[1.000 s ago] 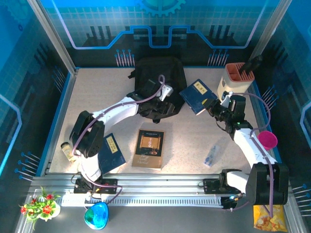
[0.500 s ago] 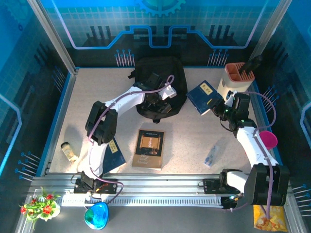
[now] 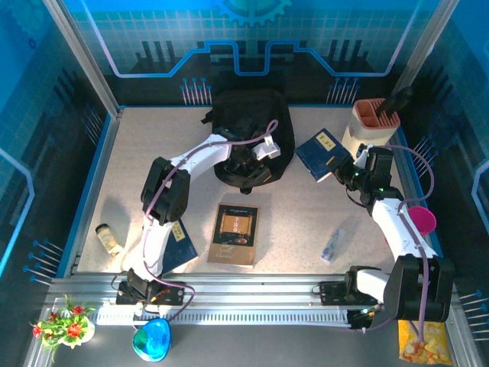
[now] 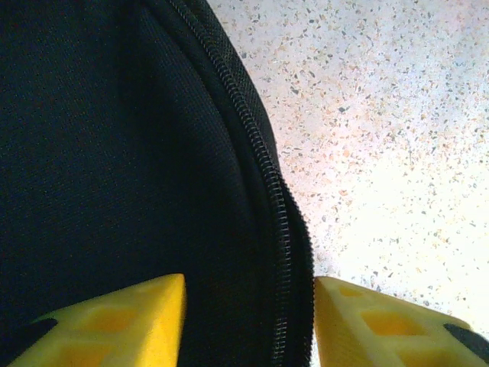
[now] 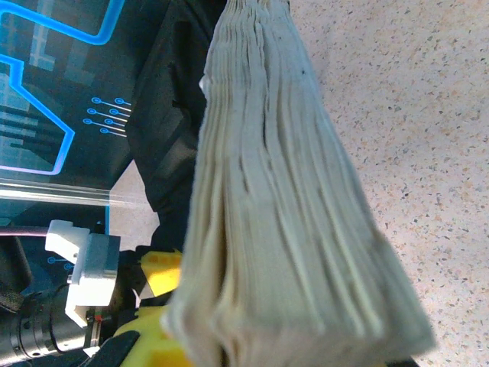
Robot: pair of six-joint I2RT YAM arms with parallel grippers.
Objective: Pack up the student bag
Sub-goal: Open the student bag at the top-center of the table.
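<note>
Centrally, far side, student bag (image 3: 248, 115) zipper edge straddled by left gripper (image 4: 248, 287), grip cannot be told, blue book (image 3: 321, 149) clamped in right gripper (image 3: 344, 170), just right of bag.

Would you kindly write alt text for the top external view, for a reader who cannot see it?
Seen from above, the left gripper reaches onto the black student bag at the far side of the table, while the right gripper holds a dark blue book right of it. A brown book and a second blue book lie nearer the arm bases.
</note>
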